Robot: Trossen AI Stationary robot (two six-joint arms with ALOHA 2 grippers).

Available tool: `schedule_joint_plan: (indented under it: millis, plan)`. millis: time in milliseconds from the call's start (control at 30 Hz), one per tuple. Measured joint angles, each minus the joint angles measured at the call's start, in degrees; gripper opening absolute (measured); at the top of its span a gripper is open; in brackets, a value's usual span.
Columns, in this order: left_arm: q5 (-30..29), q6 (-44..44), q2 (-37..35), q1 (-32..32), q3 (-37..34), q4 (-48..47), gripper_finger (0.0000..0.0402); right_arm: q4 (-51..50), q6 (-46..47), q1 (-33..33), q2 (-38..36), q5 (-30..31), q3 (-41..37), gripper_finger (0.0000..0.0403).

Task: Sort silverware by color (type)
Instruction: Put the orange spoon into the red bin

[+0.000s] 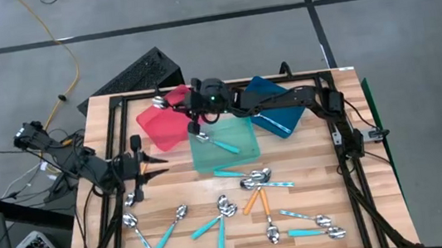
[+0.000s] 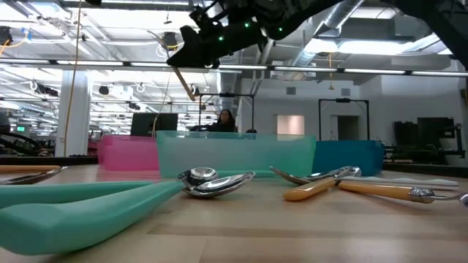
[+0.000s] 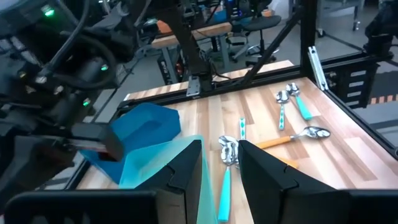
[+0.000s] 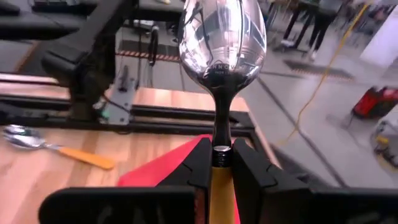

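The right hand (image 1: 170, 101) is clamped narrowly on the handle of an orange spoon (image 4: 222, 56), holding it in the air above the red tray (image 1: 162, 122) at the far side of the worktop (image 1: 311, 180). In the right wrist view the shiny bowl stands out beyond the fingertips and the handle runs back between the fingers, so the spoon's long axis lies in line with the hand; in the high view the bowl points out toward the tray's far left side. To finish this step well, the hand should probably sink closer to the tray floor before letting go, with the spoon kept over the middle of the red tray and not over its rim, so it neither bounces out nor slides toward the neighbouring green tray (image 1: 244, 142), where a teal spoon (image 1: 222, 145) already lies. The blue tray (image 1: 283, 117) sits beyond that. The left hand (image 1: 158, 159) waits high near the left edge of the worktop, its fingers partly apart and holding nothing. The other spoons (image 1: 252, 180) lie scattered across the near half of the worktop, pointing every way.
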Motion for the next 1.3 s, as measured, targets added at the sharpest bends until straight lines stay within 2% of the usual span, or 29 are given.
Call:
schedule_joint_plan:
  millis: [133, 267, 467, 533, 633, 767, 933, 1000, 1167, 1300]
  plan:
    - [0.0, 1.4, 0.0, -0.6, 0.0, 0.0, 0.0094, 2.1, -5.9, -1.7, 1.6, -6.5, 0.2, 0.006]
    - [0.0, 1.7, 0.0, -0.6, 0.0, -0.1, 0.0094, 1.0, -5.8, -3.4, 3.6, -10.4, 0.2, 0.006]
    - [-0.2, 3.1, 0.0, -0.6, 0.0, -0.1, 0.0094, 2.1, -2.6, -5.4, 8.3, -10.5, 3.3, 0.006]
    - [-0.3, 3.2, 0.0, -0.6, 0.0, -0.1, 0.0094, -0.9, -0.2, -6.1, 9.6, -10.3, 4.6, 0.006]
    - [-0.4, 3.1, 0.0, -0.6, 0.0, -0.2, 0.0094, -0.9, 1.4, -6.4, 13.6, -10.3, 9.2, 0.006]
    - [-0.3, 3.1, 0.0, -0.6, 0.0, -0.2, 0.0094, -6.9, 3.7, -6.7, 18.7, -10.6, 17.4, 0.006]
    - [-0.4, 3.0, 0.0, -0.6, 0.0, -1.6, 0.0094, -22.0, 2.9, -6.6, 23.1, -9.5, 27.5, 0.0064]
    - [-0.3, 2.9, 0.0, -0.6, 0.0, -1.6, 0.0094, -25.1, 1.9, -6.5, 24.3, -9.2, 30.6, 0.0071]
    - [-0.3, 3.0, 0.0, -0.6, 0.0, -1.6, 0.0094, -29.7, 1.2, -6.1, 25.6, -8.2, 32.8, 0.0073]
    - [-0.4, 3.4, 0.0, -0.6, 0.0, -1.6, 0.0094, -29.3, -0.3, -5.4, 25.4, -4.4, 31.9, 0.0073]
